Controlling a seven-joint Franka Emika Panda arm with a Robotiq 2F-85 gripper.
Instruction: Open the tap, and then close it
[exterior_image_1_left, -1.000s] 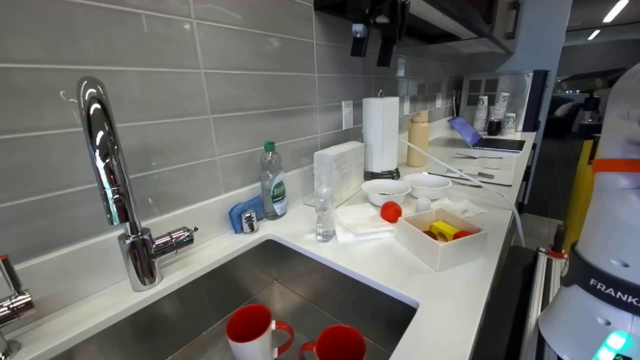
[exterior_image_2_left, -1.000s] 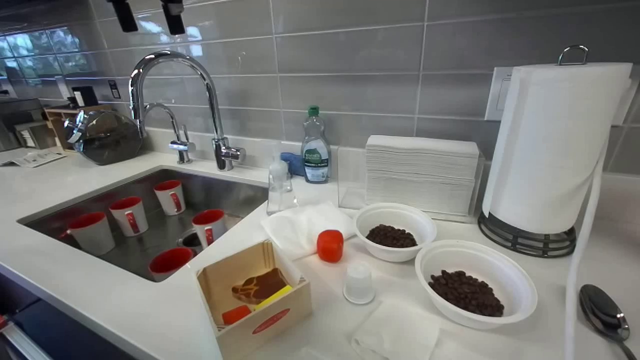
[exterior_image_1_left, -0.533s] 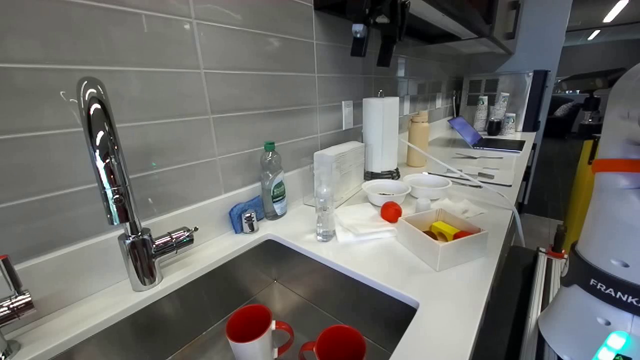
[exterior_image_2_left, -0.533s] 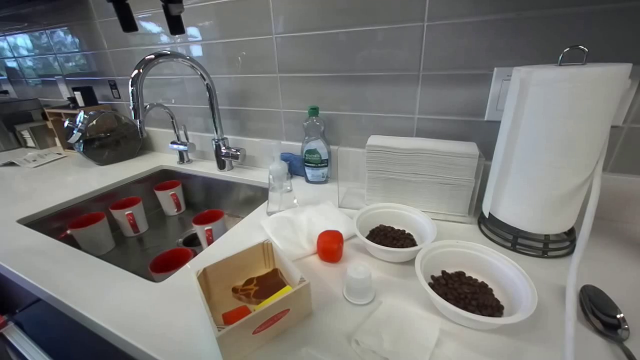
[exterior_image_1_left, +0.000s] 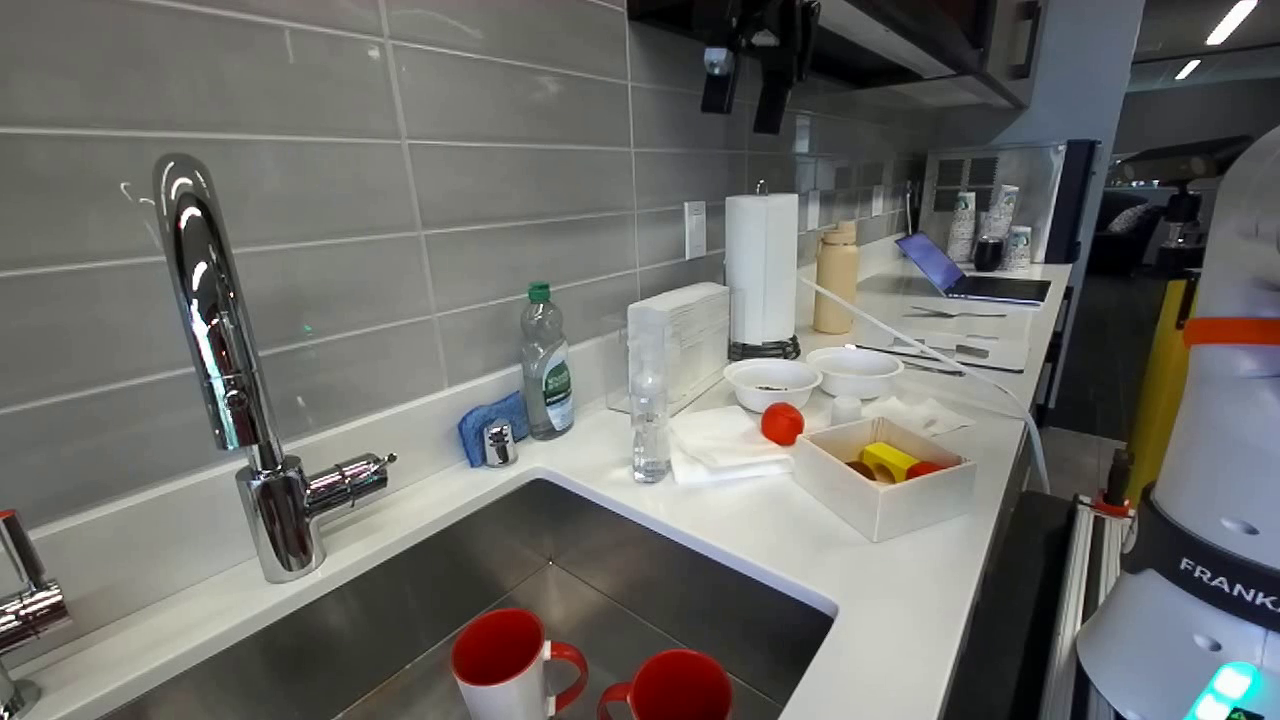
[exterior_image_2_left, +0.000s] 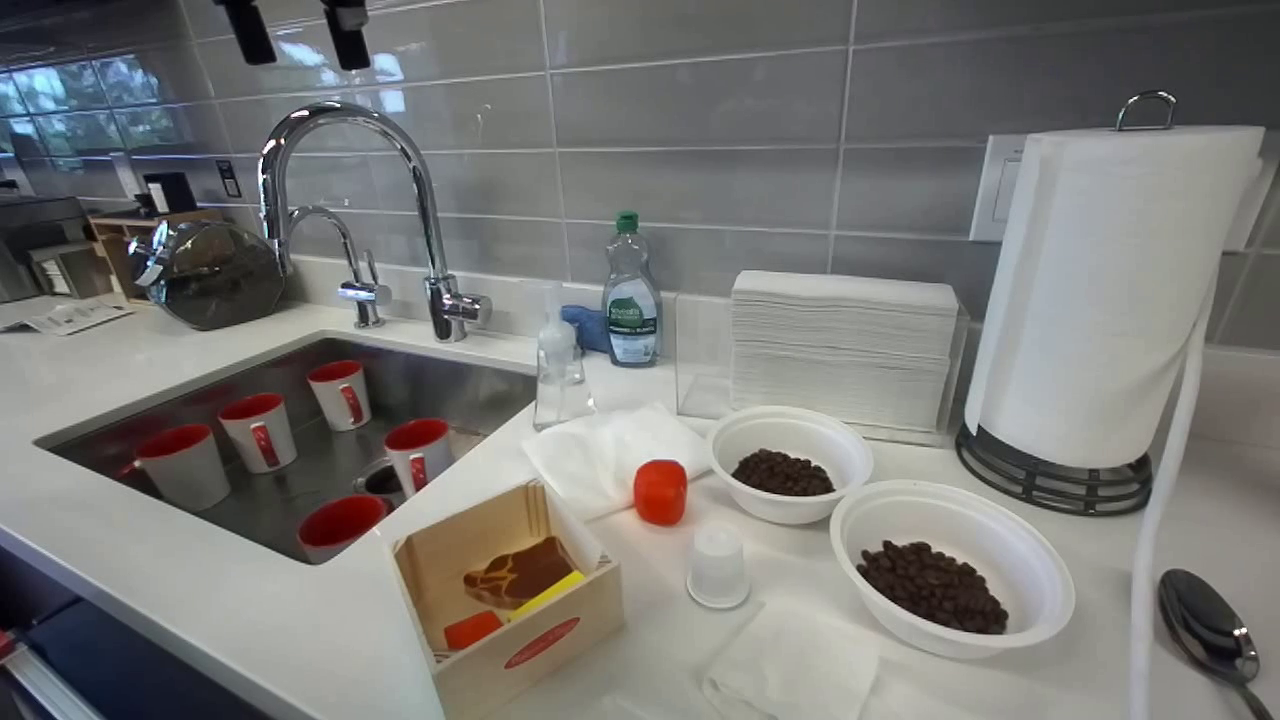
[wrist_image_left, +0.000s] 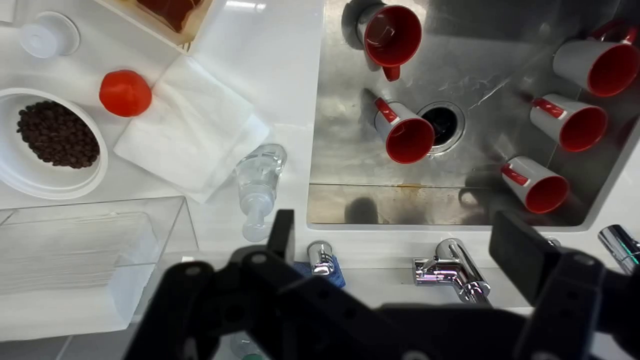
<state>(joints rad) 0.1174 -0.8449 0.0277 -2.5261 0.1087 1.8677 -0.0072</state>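
Note:
The tap (exterior_image_1_left: 281, 520) is a tall chrome faucet with a high arched spout, behind the sink. It also shows in an exterior view (exterior_image_2_left: 437, 306). Its short side lever (exterior_image_1_left: 345, 484) points toward the dish soap side; no water stream shows. In the wrist view, the tap's base (wrist_image_left: 461, 265) and the lever (wrist_image_left: 431, 273) are seen from above, and the spout is mostly hidden by the gripper. My gripper (exterior_image_1_left: 743, 108) is open and empty, high above the counter and apart from the tap. It also shows in an exterior view (exterior_image_2_left: 302, 50) and the wrist view (wrist_image_left: 397, 240).
Red-lined mugs (wrist_image_left: 411, 140) stand in the steel sink (wrist_image_left: 360, 170). A small chrome fixture (exterior_image_1_left: 499, 443), dish soap bottle (exterior_image_1_left: 547, 375) and clear pump bottle (exterior_image_1_left: 650, 420) stand near the tap. A shorter faucet (exterior_image_2_left: 365, 295) is beyond it. A cabinet (exterior_image_1_left: 900, 50) hangs above.

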